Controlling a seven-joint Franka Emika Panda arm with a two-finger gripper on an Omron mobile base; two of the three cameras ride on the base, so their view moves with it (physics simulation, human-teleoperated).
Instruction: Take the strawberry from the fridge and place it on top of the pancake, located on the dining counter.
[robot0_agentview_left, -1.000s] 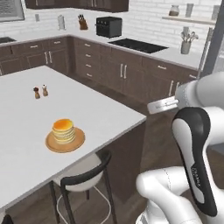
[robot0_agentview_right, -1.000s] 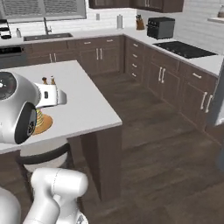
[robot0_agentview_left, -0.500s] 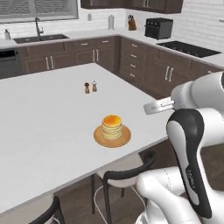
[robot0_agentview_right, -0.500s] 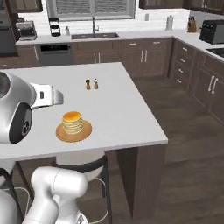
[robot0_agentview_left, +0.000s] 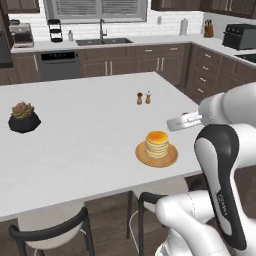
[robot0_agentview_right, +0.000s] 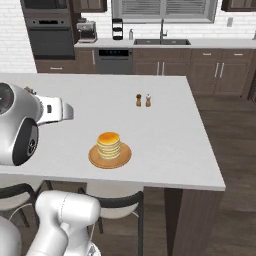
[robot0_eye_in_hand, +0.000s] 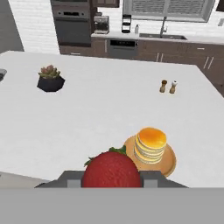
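Observation:
In the hand view a red strawberry (robot0_eye_in_hand: 112, 168) with green leaves sits between my finger tips, so my gripper (robot0_eye_in_hand: 112, 177) is shut on it. It hangs above the near edge of the white dining counter (robot0_eye_in_hand: 87, 113). The pancake (robot0_eye_in_hand: 150, 143) is a golden stack on an orange-brown plate (robot0_eye_in_hand: 168, 162), just ahead and to the right of the strawberry. The same pancake (robot0_agentview_left: 157, 144) stands near the counter's front edge in the left base view, and the pancake (robot0_agentview_right: 109, 145) also shows in the right base view. My hand (robot0_agentview_left: 184, 120) hovers right of it. The fridge is out of view.
Two small shakers (robot0_agentview_left: 143, 98) stand mid-counter beyond the pancake. A dark pot with a succulent (robot0_agentview_left: 23, 118) sits at the counter's left. Dark chairs (robot0_agentview_left: 50, 231) tuck under the near edge. Brown cabinets, a sink (robot0_agentview_left: 102, 41) and wall ovens (robot0_agentview_right: 47, 35) line the far wall.
The base has driven and turned, so the whole scene has shifted: the counter with the pancake now lies straight ahead and closer. The gripper has stayed shut on the strawberry.

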